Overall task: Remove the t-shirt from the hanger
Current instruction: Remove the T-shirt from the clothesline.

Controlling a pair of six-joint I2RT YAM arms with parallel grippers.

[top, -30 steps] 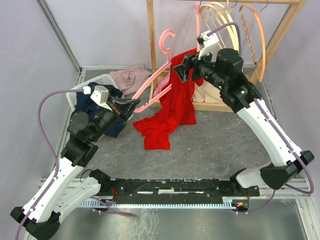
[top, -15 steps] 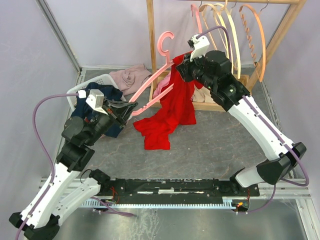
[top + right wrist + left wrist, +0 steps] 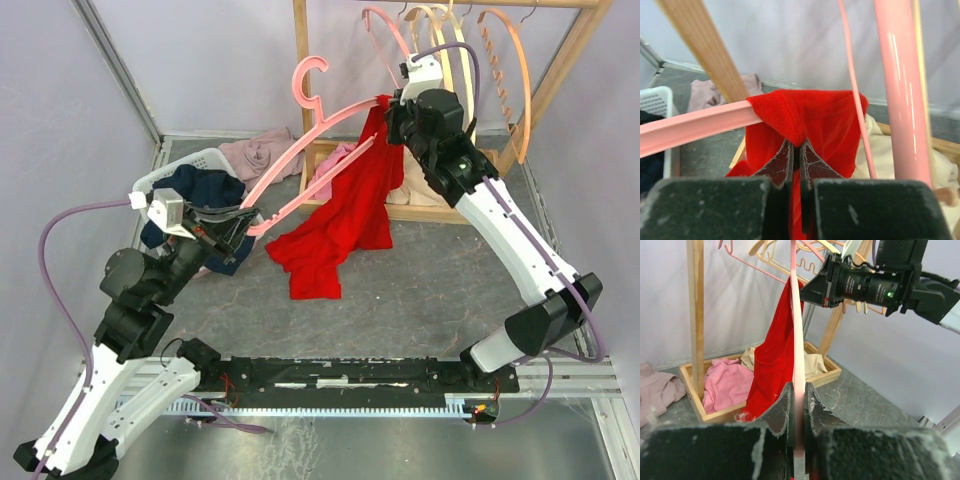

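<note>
Right now your left gripper (image 3: 240, 222) is clamped tight on the low end of the pink hanger (image 3: 300, 150). From the left wrist camera you can see its fingers (image 3: 782, 407) pinching the pink bar, with no gap on either side. The hanger is off the rail and tilted, its hook (image 3: 306, 76) free in the air to the left of the wooden rack (image 3: 301, 50), and its far end rises toward your right arm. Your right gripper (image 3: 796, 145) is closed too, biting a fold of the red t-shirt (image 3: 350, 205) just under the spot where the fabric wraps over the high end of the hanger. So the shirt is still on the hanger at that one end only. From there it hangs down in a long drape, and its lower part lies bunched on the grey table (image 3: 440, 300) in front of the rack. Behind the shirt, the wooden tray (image 3: 692, 392) at the rack's foot holds a pink garment (image 3: 727, 385) and a cream garment (image 3: 815, 365). Just beyond your left gripper, the white laundry basket (image 3: 205, 160) holds a navy garment (image 3: 200, 188), and a mauve garment (image 3: 262, 152) lies beside it. Several other hangers (image 3: 445, 30) hang on the rail above your right arm.
</note>
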